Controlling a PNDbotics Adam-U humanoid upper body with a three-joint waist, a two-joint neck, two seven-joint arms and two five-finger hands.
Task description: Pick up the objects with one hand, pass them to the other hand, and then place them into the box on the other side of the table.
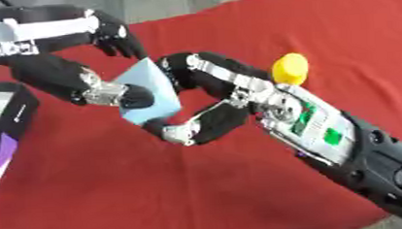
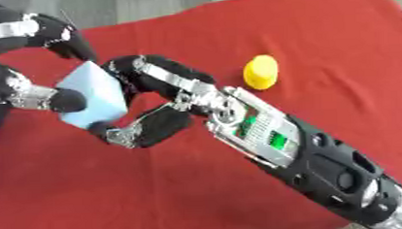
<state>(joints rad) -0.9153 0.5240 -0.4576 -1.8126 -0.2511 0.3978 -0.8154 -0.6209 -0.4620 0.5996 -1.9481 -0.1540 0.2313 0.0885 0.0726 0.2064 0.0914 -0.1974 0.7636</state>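
A red cloth (image 1: 199, 194) covers the worktop. The right hand (image 1: 229, 93) reaches in from the lower right, its fingers and thumb curled around the near edge of a pale blue block (image 1: 151, 89) held above the cloth at upper left. The left hand (image 1: 100, 67) meets it from the left, fingers and thumb pinching the same object. A dark box (image 1: 9, 129) with a purple patch sits at the left edge. A small yellow object (image 2: 260, 72) lies on the cloth beyond the right arm.

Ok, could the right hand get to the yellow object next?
Probably not yet: the right hand is curled round the light blue block, shared with the left hand. The yellow object sits unobstructed on the red cloth beside that arm.
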